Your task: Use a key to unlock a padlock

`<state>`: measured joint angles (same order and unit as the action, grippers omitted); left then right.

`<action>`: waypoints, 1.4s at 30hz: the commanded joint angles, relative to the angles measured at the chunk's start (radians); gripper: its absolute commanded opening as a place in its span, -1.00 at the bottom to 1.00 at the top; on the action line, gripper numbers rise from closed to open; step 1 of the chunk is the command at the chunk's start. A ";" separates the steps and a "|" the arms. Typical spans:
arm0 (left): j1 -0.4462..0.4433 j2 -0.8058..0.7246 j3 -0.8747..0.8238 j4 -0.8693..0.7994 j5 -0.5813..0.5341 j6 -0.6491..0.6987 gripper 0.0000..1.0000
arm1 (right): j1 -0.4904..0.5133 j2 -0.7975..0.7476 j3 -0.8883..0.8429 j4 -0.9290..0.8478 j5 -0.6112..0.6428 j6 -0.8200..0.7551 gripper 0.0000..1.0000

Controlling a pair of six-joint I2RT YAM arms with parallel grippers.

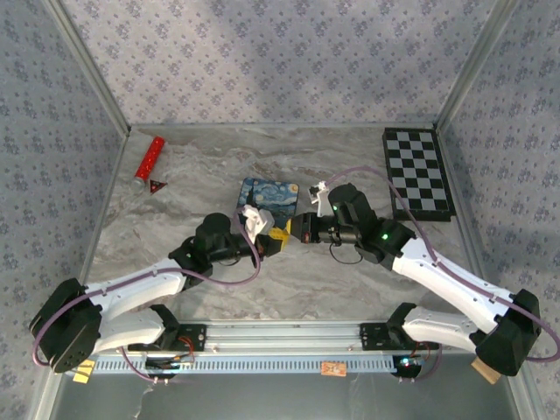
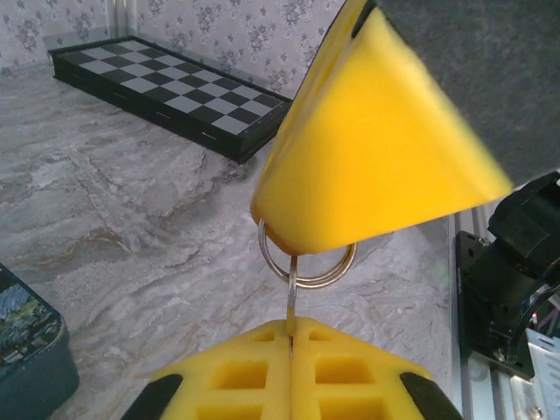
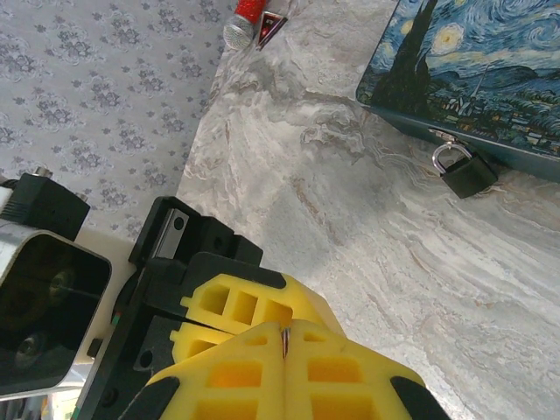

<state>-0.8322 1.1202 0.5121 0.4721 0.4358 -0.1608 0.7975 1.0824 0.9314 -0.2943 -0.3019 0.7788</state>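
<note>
The padlock (image 3: 464, 171), small and black with a silvery shackle, hangs from the clasp on the edge of the blue painted tin (image 3: 472, 70). The key (image 2: 290, 302) shows edge-on as a thin metal strip under its ring (image 2: 302, 262). My left gripper (image 2: 290, 337) is shut on the strip's lower end. My right gripper (image 3: 284, 339) is shut too, with a sliver of metal between its tips; the ring runs up into its yellow finger (image 2: 376, 149). Both grippers meet tip to tip just in front of the tin (image 1: 269, 197), left (image 1: 278, 234) and right (image 1: 297, 229).
A folded chessboard (image 1: 418, 171) lies at the back right. A red cylinder (image 1: 149, 157) and a small dark-red triangle (image 1: 157, 185) lie at the back left. Patterned walls close three sides; a metal rail (image 1: 280, 337) runs along the near edge.
</note>
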 commanded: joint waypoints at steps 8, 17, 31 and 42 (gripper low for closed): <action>0.006 -0.020 0.085 -0.170 -0.084 0.105 -1.00 | -0.004 -0.031 -0.010 -0.048 0.058 0.003 -0.94; -0.019 -0.044 0.138 -0.387 -0.325 0.426 -1.00 | -0.067 -0.089 -0.012 -0.161 0.117 0.114 -0.08; -0.068 0.030 0.137 -0.263 -0.328 0.915 -1.00 | -0.023 -0.070 -0.113 -0.038 0.027 0.545 -0.22; -0.100 0.087 0.154 -0.268 -0.351 0.987 -1.00 | -0.004 -0.054 -0.143 0.038 0.046 0.668 -0.23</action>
<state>-0.9180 1.2018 0.6243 0.1829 0.0875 0.7856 0.7902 1.0172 0.8040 -0.2970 -0.2543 1.3834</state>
